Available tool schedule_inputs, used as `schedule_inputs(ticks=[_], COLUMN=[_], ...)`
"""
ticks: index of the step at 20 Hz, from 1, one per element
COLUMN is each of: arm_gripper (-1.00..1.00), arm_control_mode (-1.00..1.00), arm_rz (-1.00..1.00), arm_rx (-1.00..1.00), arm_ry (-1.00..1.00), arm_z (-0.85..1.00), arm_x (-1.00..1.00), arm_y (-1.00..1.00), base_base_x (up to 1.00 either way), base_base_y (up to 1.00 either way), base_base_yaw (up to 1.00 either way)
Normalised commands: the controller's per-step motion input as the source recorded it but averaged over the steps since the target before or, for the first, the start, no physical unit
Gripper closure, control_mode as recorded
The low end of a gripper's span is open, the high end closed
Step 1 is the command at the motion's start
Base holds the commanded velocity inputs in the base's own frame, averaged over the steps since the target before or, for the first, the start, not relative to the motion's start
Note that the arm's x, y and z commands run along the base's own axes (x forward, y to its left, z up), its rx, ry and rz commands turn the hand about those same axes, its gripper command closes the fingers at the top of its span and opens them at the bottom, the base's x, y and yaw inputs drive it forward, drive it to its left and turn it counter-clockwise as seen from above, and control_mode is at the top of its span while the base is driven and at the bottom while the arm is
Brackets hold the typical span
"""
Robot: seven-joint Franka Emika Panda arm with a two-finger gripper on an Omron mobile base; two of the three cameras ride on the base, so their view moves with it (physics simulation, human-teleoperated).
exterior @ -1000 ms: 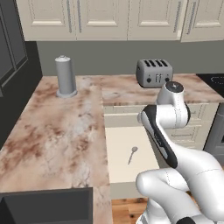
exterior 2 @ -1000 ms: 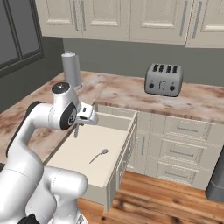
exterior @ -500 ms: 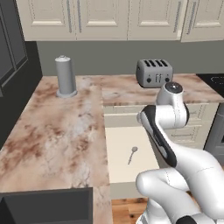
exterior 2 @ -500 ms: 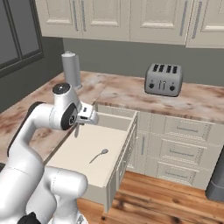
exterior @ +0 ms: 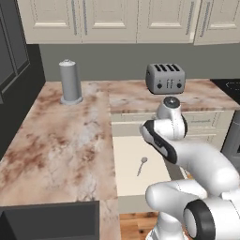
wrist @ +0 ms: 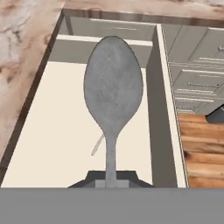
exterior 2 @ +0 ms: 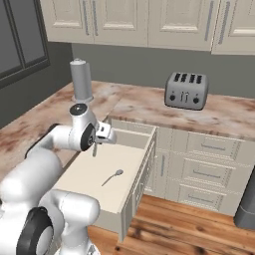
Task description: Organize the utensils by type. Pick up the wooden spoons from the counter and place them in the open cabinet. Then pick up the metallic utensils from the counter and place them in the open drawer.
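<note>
Grey four-slot toaster (exterior: 165, 78) upper centre-right of left base view, standing on the marbled L-shaped worktop (exterior: 75, 136). Grey cylindrical canister (exterior: 70, 82) upright at upper left, same worktop. Cream panelled wall cabinets (exterior 2: 149, 22) along top edge. Wood plank floor (exterior 2: 189, 226) lower right of right base view.

Below me the open drawer (exterior 2: 84, 174) has one grey metal spoon (exterior 2: 112, 177) lying on its pale floor, while the marbled worktop (exterior: 61, 140) carries a toaster (exterior: 165, 78) and a grey canister (exterior: 70, 82).
</note>
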Motion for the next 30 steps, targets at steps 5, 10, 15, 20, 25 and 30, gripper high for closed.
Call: schedule_inputs(ticks=[5, 10, 15, 20, 25, 30], arm_gripper=[1.0, 1.0, 1.0, 1.0, 1.0, 1.0], arm_control_mode=[-1.0, -1.0, -1.0, -1.0, -1.0, -1.0], arm_rz=[-0.16, -0.17, -0.11, 0.0, 0.0, 0.0], arm_rx=[0.0, 0.01, 0.0, 0.03, 0.14, 0.13], arm_ry=[0.26, 0.05, 0.0, 0.08, 0.03, 0.0], arm_z=[-0.56, -0.46, -0.55, -0.57, -0.51, -0.42], arm_x=[0.06, -0.03, -0.05, 0.06, 0.15, 0.14], arm_y=[-0.01, 0.0, -0.07, -0.17, -0.19, -0.03], base_base_x=[0.0, 0.0, 0.0, 0.0, 0.0, 0.0], base_base_y=[0.0, 0.0, 0.0, 0.0, 0.0, 0.0], base_base_yaw=[0.0, 0.0, 0.0, 0.0, 0.0, 0.0])
